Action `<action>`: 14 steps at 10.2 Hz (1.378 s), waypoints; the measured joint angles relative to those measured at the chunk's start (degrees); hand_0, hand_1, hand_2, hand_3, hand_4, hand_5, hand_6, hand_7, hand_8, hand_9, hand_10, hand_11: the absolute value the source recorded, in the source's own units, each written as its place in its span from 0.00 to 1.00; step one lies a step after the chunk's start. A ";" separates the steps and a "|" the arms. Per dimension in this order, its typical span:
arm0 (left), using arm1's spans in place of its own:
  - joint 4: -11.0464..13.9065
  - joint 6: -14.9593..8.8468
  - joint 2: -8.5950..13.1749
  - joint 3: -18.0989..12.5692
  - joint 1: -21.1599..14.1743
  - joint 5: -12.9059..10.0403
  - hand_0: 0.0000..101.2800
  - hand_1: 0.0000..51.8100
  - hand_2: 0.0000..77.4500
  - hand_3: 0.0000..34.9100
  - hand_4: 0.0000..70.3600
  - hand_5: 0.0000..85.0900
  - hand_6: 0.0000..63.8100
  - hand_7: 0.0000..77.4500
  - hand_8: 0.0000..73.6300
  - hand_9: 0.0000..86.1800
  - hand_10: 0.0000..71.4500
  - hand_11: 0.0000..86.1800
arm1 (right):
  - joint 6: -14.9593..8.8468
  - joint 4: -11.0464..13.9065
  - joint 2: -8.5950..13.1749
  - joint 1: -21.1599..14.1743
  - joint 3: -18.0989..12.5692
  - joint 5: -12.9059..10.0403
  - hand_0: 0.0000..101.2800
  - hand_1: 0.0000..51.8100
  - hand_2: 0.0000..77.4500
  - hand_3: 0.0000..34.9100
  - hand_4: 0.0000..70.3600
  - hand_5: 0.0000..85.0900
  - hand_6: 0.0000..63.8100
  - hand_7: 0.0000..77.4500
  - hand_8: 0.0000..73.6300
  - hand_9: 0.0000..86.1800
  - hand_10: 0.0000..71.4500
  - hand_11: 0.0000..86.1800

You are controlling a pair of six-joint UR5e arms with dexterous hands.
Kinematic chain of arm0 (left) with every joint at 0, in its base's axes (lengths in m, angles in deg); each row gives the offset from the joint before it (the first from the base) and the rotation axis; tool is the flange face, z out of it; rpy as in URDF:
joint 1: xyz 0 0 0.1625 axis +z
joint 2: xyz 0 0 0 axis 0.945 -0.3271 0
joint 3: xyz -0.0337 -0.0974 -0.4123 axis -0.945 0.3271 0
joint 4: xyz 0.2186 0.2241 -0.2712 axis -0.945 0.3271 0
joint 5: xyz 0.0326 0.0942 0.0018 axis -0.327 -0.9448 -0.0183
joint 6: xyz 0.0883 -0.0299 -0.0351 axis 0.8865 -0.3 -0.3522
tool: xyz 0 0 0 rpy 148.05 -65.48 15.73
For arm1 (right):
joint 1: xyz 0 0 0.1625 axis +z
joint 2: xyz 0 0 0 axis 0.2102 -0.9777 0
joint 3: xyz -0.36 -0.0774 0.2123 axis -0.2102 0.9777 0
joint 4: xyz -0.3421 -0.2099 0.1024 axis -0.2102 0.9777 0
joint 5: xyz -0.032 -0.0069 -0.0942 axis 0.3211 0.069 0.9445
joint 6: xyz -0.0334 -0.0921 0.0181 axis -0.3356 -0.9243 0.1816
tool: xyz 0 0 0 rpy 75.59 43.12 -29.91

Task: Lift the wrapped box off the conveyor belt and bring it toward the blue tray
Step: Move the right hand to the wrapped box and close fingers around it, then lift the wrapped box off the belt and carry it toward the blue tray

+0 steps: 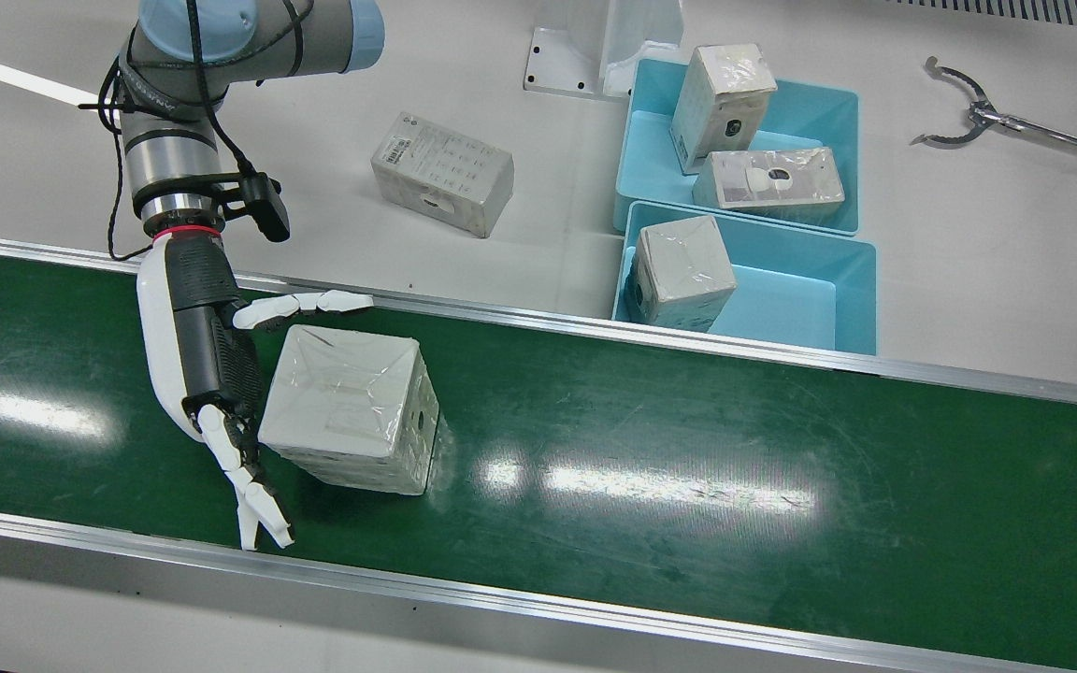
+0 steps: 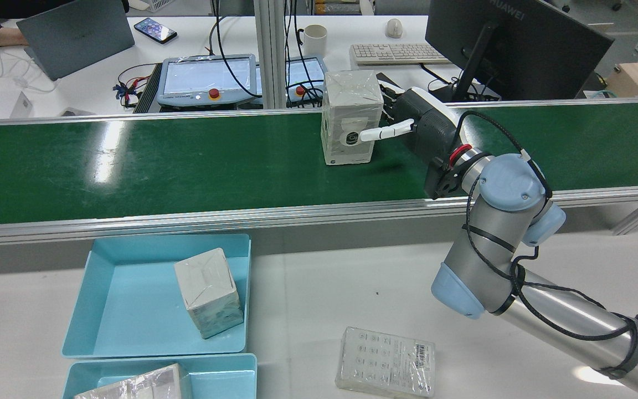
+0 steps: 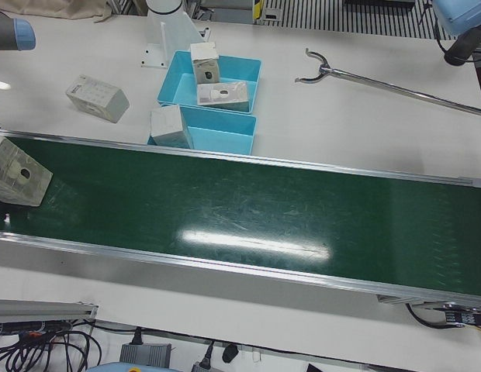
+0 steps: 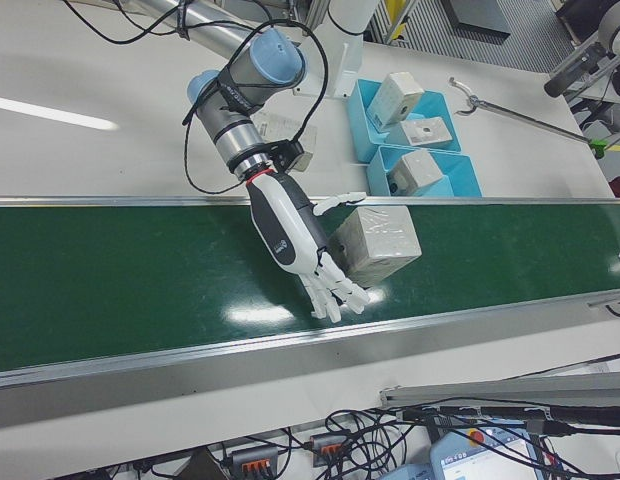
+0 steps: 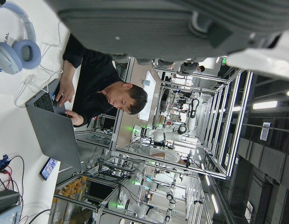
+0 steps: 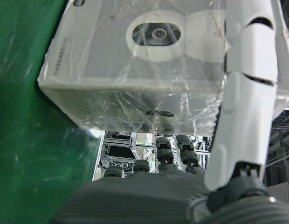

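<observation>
The wrapped box (image 1: 349, 408) sits on the green conveyor belt (image 1: 688, 467), well apart from the blue tray (image 1: 786, 294). The right hand (image 1: 211, 365) is right beside it, fingers (image 1: 253, 486) spread open, holding nothing. The left hand can't be judged, and behind the belt a monitor (image 2: 513, 44) reads HUAWEI.

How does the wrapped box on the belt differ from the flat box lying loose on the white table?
The wrapped box on the belt is roughly cube-shaped and stands on the green conveyor; the flat box is a longer, thinner slab lying on the white table. The belt box has the right hand open beside it; the flat box has no hand near it. The flat box shows a barcode label. Both are pale and wrapped in clear film.
</observation>
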 joint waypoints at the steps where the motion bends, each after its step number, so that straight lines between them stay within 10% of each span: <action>1: 0.00 0.00 0.00 0.00 0.00 0.00 0.00 0.00 0.01 0.00 0.00 0.01 0.00 0.01 0.00 0.00 0.00 0.00 | 0.01 -0.07 0.10 -0.02 0.22 -0.08 0.46 0.22 0.17 0.14 0.11 0.12 0.00 0.07 0.02 0.01 0.00 0.02; 7: 0.00 0.00 0.00 0.00 0.00 0.00 0.00 0.00 0.01 0.00 0.00 0.01 0.00 0.00 0.00 0.00 0.00 0.00 | -0.03 -0.24 0.99 -0.99 0.88 -3.36 0.46 0.22 0.17 0.09 0.12 0.17 0.03 0.13 0.02 0.01 0.00 0.02; 9: 0.00 0.00 0.00 0.00 0.00 0.00 0.00 0.00 0.01 0.00 0.00 0.01 0.00 0.00 0.00 0.00 0.00 0.00 | -0.01 -0.06 1.54 -1.12 1.13 -3.56 0.45 0.14 0.23 0.01 0.16 0.47 0.30 0.42 0.20 0.16 0.15 0.01; 10: 0.00 0.00 0.00 0.00 0.00 0.00 0.00 0.00 0.01 0.00 0.00 0.01 0.00 0.01 0.00 0.00 0.01 0.00 | 0.00 0.04 1.69 -1.14 1.09 -3.61 0.43 0.12 0.23 0.02 0.15 0.61 0.39 0.44 0.30 0.25 0.31 0.23; 11: 0.00 0.00 0.00 0.00 0.00 0.00 0.00 0.00 0.01 0.00 0.00 0.01 0.00 0.01 0.00 0.00 0.00 0.00 | 0.02 0.13 1.77 -1.16 0.95 -3.66 0.42 0.05 0.27 0.01 0.15 0.65 0.44 0.44 0.50 0.39 0.31 0.23; 14: 0.00 0.00 0.00 0.00 0.00 0.00 0.00 0.00 0.01 0.00 0.00 0.01 0.00 0.00 0.00 0.00 0.01 0.00 | 0.04 0.17 1.89 -1.17 -1.22 -4.13 0.41 0.02 0.37 0.05 0.17 0.67 0.52 0.44 0.59 0.41 0.43 0.46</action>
